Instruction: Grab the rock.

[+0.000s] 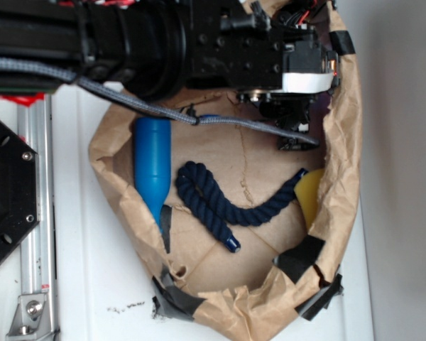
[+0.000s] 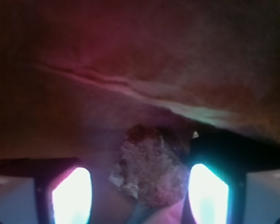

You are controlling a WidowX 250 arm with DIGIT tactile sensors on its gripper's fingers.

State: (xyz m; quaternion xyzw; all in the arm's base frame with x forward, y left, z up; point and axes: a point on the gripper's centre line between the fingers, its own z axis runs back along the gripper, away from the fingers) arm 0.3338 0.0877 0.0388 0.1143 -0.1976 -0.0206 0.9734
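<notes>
In the wrist view the rock [image 2: 149, 170], a rough grey-brown lump, lies on brown paper between my two fingers. It sits close against the right finger [image 2: 207, 196], while a gap separates it from the left finger [image 2: 72, 196]. My gripper [image 2: 140, 198] is open around it and low over the paper. In the exterior view the gripper [image 1: 295, 135] reaches down at the upper right of the paper-lined basin, close to the paper wall [image 1: 344, 142]. There the arm and gripper hide the rock.
A blue bottle [image 1: 153, 167] lies at the basin's left. A navy rope [image 1: 227, 202] curls across the middle, ending by a yellow sponge [image 1: 310, 195] at the right wall. Black tape patches [image 1: 298, 257] hold the paper rim. A creased paper fold [image 2: 130, 86] rises behind the rock.
</notes>
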